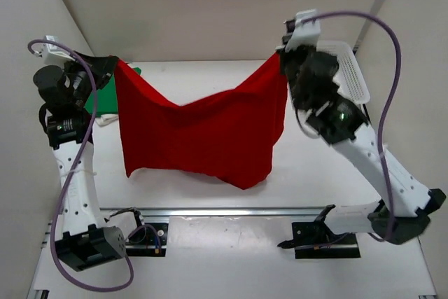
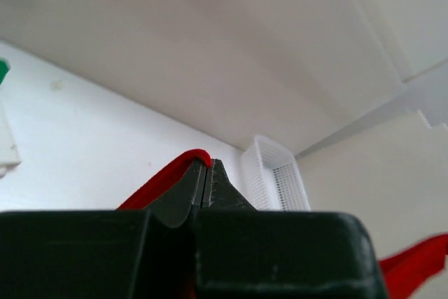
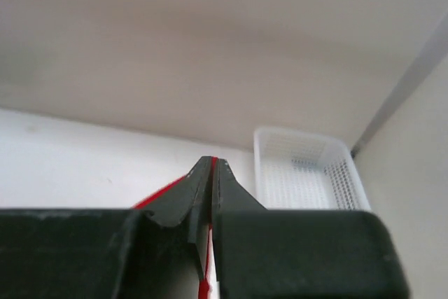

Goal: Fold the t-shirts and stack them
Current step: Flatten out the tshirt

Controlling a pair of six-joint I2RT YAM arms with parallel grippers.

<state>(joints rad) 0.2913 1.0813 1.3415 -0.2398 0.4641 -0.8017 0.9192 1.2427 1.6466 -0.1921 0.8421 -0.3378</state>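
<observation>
From above, the red shirt (image 1: 199, 134) hangs spread in the air between the two arms, above the table (image 1: 315, 173). Its top edge sags in the middle and its lower hem dangles near the tabletop. The left gripper (image 1: 112, 66) is clamped on the shirt's upper left corner, and the right gripper (image 1: 283, 61) is clamped on the upper right corner. A green shirt (image 1: 106, 99) lies on the table behind the left edge of the red one, partly hidden by the left arm. A white mesh basket (image 1: 353, 75) sits at the far right of the table, behind the right arm. In the left wrist view, the left gripper (image 2: 208, 166) has its jaws pressed together with a fold of the red shirt (image 2: 161, 180) pinched between them. The basket (image 2: 276, 173) shows beyond the tips. In the right wrist view, the right gripper (image 3: 212, 162) is likewise closed tight on the red shirt (image 3: 161, 190), with a thin red strip of cloth running down between the fingers. The basket (image 3: 308, 166) stands just to the right against the back wall.
</observation>
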